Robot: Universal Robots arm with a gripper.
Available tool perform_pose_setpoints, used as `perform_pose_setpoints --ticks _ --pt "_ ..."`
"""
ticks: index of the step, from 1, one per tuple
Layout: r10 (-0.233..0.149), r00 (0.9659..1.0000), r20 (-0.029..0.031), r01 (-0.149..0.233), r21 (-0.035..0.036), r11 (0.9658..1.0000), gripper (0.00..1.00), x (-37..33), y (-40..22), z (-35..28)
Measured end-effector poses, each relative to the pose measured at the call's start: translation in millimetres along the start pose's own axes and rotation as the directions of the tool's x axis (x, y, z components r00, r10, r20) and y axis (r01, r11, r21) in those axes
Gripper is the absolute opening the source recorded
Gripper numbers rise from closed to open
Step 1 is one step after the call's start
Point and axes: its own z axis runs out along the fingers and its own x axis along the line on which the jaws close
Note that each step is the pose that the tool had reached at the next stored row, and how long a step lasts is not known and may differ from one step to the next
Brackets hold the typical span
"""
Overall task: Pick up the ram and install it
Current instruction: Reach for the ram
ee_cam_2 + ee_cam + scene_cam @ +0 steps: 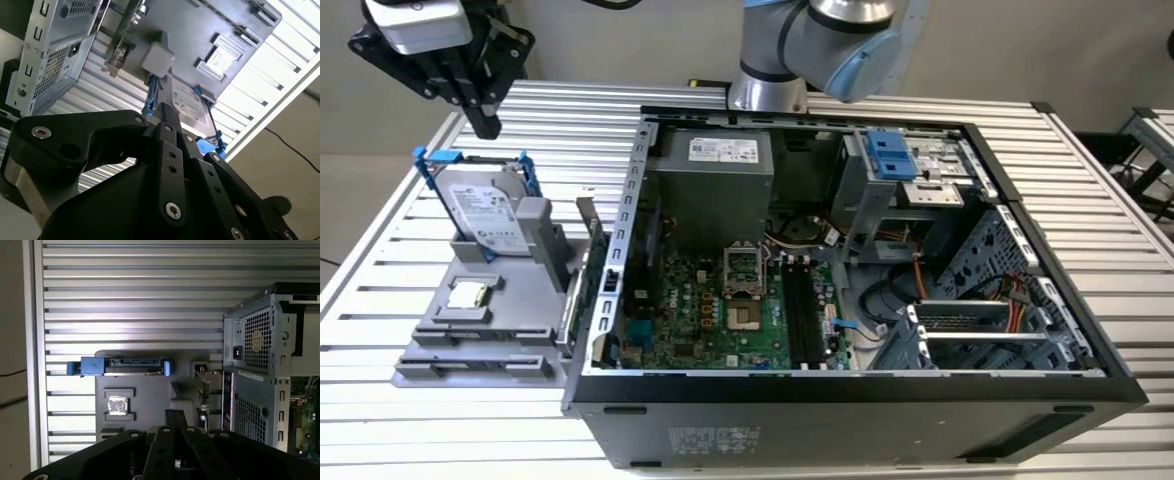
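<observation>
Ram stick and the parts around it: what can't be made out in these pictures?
The ram: edge-on beside the case in the exterior view; chips hidden.
Hard drive: end-on in the first wrist view; faces unseen.
Motherboard slots: too small to judge, exterior view.
Tray: partly covered by the gripper, second wrist view.

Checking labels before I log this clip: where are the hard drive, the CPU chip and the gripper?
hard drive [491, 213], exterior view, on its silver labelled face.
CPU chip [467, 295], exterior view, middle of its silver top.
gripper [486, 126], exterior view, at its black fingertips.
</observation>
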Motion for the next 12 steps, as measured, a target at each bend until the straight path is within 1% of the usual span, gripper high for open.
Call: perform_pose_setpoints --ticks 12 --pt "0.0 1.0 0.0 0.0 0.0 1.0 0.0 25.2 -0.5 -0.6"
